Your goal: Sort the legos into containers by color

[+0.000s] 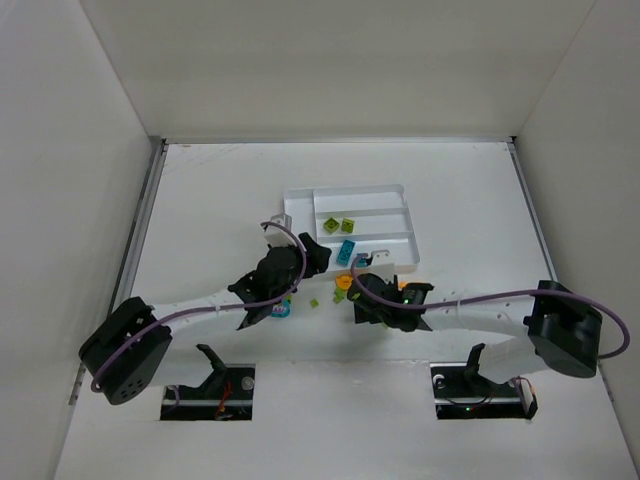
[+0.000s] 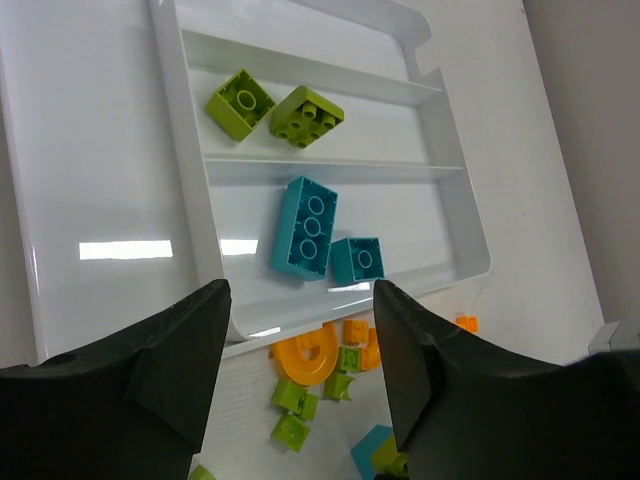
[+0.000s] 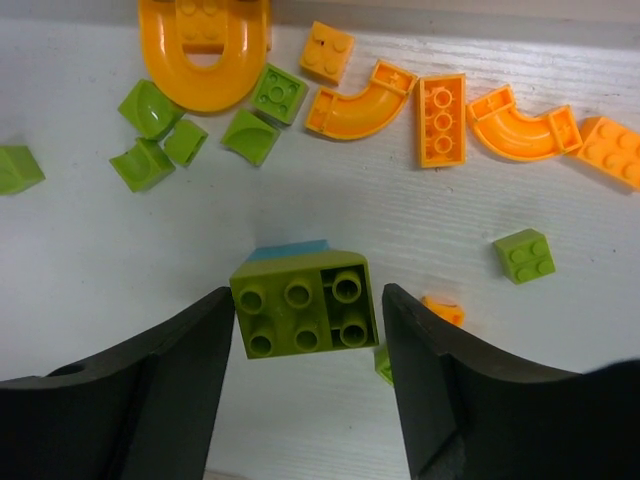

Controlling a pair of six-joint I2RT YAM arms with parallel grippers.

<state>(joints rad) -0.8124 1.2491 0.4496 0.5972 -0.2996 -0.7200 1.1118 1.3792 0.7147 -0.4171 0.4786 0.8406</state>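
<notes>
Two lime bricks (image 2: 241, 102) and two teal bricks (image 2: 305, 226) lie colour-sorted in separate tray sections (image 2: 330, 88) beyond the left gripper's (image 2: 300, 330) spread, empty fingers (image 2: 190, 370). Another lime brick (image 3: 305, 305) sits between the right gripper's (image 3: 308, 312) fingers, closely flanked for pickup; whether it is clamped is unclear.

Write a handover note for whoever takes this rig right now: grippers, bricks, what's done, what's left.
Left gripper: open, empty, at the near edge of the white plastic tray.
Right gripper: jaws around a lime green rectangular brick with a teal piece at its far edge; grip not confirmed.
Done: two lime green bricks in one tray section, two teal bricks in the next.
Left: loose orange pieces and small lime green pieces on the table beside the tray. No orange seen in the tray.
</notes>
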